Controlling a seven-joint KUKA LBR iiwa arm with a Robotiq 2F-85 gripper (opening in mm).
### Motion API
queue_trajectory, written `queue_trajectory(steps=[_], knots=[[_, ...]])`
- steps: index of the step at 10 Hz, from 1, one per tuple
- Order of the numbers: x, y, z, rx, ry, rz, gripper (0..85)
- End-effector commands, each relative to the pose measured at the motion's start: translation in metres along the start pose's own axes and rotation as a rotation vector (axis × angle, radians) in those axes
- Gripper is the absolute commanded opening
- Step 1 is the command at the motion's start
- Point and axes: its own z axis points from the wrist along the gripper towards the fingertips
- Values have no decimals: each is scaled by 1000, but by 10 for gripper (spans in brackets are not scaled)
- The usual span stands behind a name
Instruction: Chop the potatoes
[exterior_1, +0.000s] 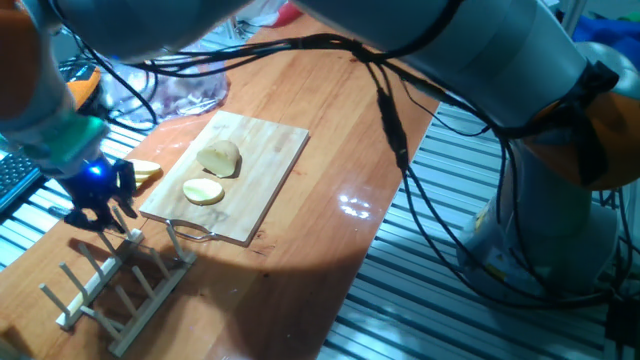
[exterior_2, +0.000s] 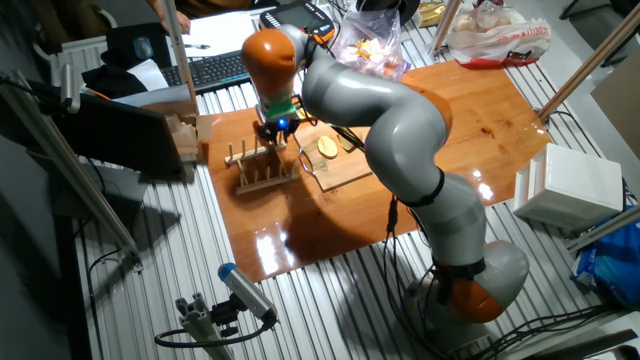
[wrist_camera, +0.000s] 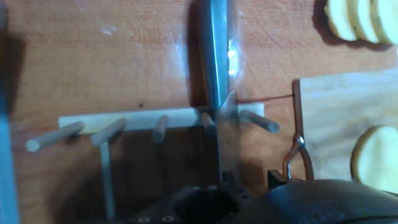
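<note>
Hand view: fingers (wrist_camera: 221, 180) near knife (wrist_camera: 217, 74) in rack (wrist_camera: 155, 121).

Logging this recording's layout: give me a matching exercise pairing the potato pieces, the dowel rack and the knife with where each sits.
Things:
1. potato chunk
2. cut slice
3. pile of slices
4. knife

Places:
A. on the table beside the board
B. resting in the rack
C. on the board, farther from the rack
D. on the board, nearer the rack

Pairs: 1-C, 2-D, 3-A, 4-B
</note>
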Motion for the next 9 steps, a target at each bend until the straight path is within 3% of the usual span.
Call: queue_trajectory(steps=[1, 2, 3, 4, 5, 7, 9], knots=[[4, -1, -25, -15, 14, -3, 340], [6, -2, -35, -19, 14, -7, 170], [9, -3, -42, -27, 7, -19, 170], [12, -4, -48, -50, 10, -31, 0], [14, -4, -51, -77, 14, -34, 0], [17, -6, -56, -77, 18, -42, 0], [21, -8, -60, -77, 2, -46, 0]])
